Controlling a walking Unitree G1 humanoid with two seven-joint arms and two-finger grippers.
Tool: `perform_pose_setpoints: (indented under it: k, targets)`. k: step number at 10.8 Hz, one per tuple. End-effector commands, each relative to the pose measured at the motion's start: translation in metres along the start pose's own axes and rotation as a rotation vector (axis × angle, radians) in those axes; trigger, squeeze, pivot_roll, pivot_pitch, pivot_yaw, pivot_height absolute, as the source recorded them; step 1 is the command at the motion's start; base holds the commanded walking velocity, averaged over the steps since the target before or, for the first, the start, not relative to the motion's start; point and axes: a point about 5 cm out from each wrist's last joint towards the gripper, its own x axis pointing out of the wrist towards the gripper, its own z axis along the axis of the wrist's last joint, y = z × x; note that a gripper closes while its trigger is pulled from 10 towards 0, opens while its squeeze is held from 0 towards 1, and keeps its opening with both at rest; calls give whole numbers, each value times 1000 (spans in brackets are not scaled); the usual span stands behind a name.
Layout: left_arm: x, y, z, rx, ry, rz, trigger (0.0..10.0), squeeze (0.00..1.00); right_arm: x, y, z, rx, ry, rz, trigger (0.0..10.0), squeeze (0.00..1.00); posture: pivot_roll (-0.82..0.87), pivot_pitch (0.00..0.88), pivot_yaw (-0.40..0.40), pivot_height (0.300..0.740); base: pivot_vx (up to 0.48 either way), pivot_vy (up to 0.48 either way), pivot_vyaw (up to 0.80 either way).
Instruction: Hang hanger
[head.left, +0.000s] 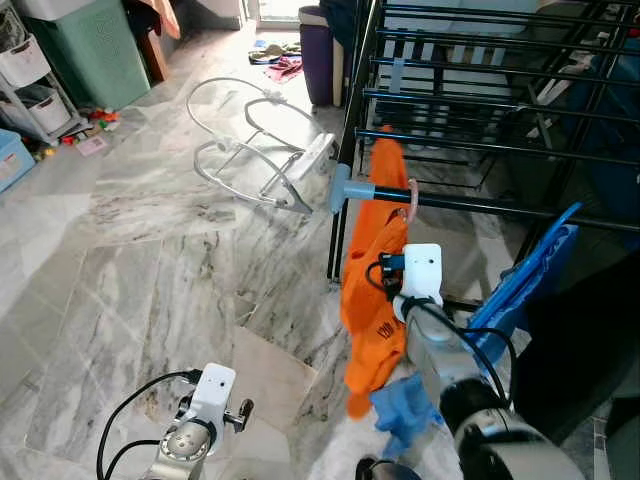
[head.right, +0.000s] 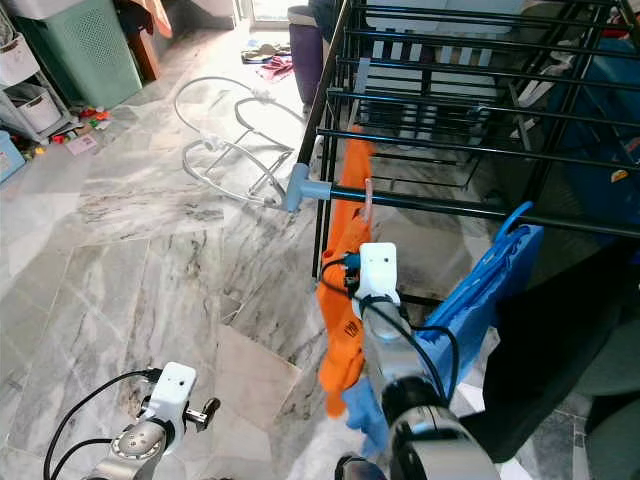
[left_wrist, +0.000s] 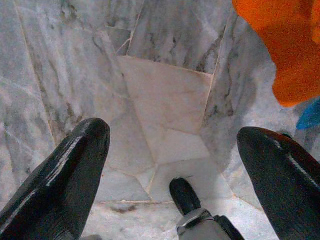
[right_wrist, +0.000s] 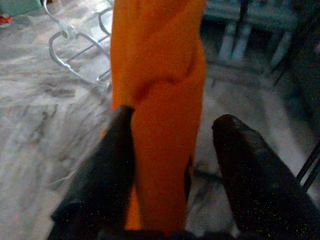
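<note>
- The orange garment (head.left: 372, 290) was seen draped from a pinkish hanger hook (head.left: 411, 200) that sat over the front rail of the black drying rack (head.left: 480, 150), at about 1 o'clock in the head views.
- The cloth was judged light, soft and limp, likely to sway or slide; the stiffer hook or neck was judged the better hold.
- The right gripper (right_wrist: 172, 165) was raised against the garment, its jaws parted with a fold of orange cloth between them, not visibly clamped.
- The left gripper (left_wrist: 172, 170) hung low at 7 o'clock, jaws spread wide over the marble floor (head.left: 150, 260), holding nothing.
- A blue garment (head.left: 520, 280) hung just beside at 3 o'clock, and blue cloth lay below.
- A white wire frame (head.left: 250, 140) lay on the floor at 11 o'clock, well apart.
- The rack's crowded rails were judged the main obstruction.
</note>
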Motion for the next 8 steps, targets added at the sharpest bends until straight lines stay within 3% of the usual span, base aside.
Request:
perform_pose_setpoints:
  k: [1, 5, 8]
  targets:
    - [-2, 2, -5, 27, 13, 14, 10000, 0, -3, -1, 4, -45, -53, -14, 10000, 1000, -169, 135, 35, 740, 0, 0, 0]
    - [-2, 4, -5, 52, 12, 53, 10000, 0, -16, -10, 4, -66, -134, -53, 10000, 1000, -161, 133, 35, 740, 0, 0, 0]
    - [-1, 3, 0, 73, -2, 55, 10000, 0, -31, 0, 5, -18, -207, 36, 10000, 1000, -166, 131, 35, 740, 0, 0, 0]
